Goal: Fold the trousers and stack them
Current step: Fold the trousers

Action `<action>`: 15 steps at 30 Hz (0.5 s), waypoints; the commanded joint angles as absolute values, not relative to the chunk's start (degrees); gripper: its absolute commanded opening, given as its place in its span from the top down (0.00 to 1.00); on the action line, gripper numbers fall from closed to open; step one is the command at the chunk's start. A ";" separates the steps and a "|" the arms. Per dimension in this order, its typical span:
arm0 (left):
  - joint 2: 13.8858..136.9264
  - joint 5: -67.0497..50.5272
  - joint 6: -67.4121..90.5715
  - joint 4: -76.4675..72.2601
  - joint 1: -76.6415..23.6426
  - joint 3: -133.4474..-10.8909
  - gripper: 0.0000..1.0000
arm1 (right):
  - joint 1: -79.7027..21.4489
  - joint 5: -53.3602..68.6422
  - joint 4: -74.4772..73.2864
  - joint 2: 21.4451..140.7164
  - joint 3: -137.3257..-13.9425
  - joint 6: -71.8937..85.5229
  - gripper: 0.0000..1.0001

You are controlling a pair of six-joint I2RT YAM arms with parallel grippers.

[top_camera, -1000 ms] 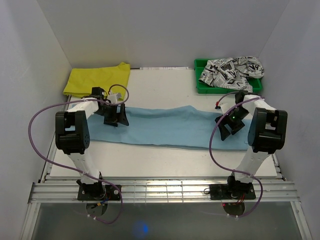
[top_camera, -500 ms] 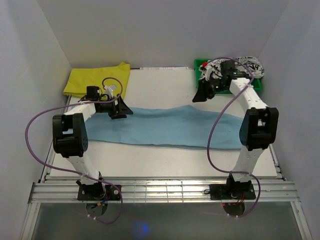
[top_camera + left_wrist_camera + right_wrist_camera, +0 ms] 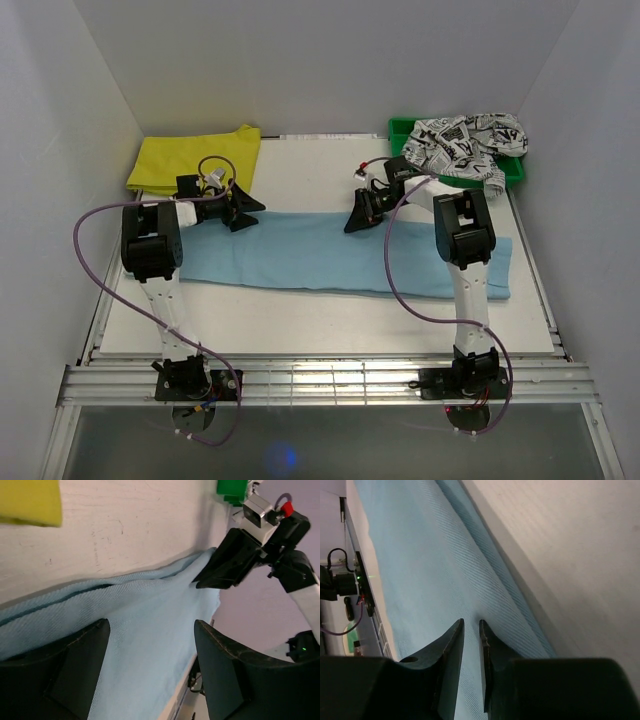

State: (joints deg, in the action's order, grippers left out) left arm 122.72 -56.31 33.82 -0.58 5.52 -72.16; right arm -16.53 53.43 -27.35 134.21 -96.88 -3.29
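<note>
The right hand (image 3: 353, 220) has swung inward to mid-bench. Light blue trousers (image 3: 330, 255), soft, limp and light, lie flat across the bench (image 3: 300, 325). At their far edge, the likeliest hold, the left hand (image 3: 250, 213) gapes wide. The right is narrowed to a slit, its grip unclear.

- The white table (image 3: 300, 175) carries everything; its bare top shows at 12 o'clock and along the near edge at 6 o'clock.
- The light blue trousers (image 3: 300, 255) lie flat across the middle, as a long band from 9 o'clock to 3 o'clock.
- A yellow garment (image 3: 195, 158) lies at 10 o'clock.
- A green tray (image 3: 398, 130) stands at 1 o'clock.
</note>
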 commanded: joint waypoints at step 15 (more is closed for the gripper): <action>111.45 -56.96 20.40 10.71 20.64 -75.85 0.12 | -9.14 41.92 -48.87 131.85 -100.63 -30.76 0.73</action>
State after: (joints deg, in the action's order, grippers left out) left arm 119.13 -57.80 24.73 7.09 18.39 -76.27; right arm -9.50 50.00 -41.82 134.02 -101.47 -22.81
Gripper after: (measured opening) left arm 0.878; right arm 0.272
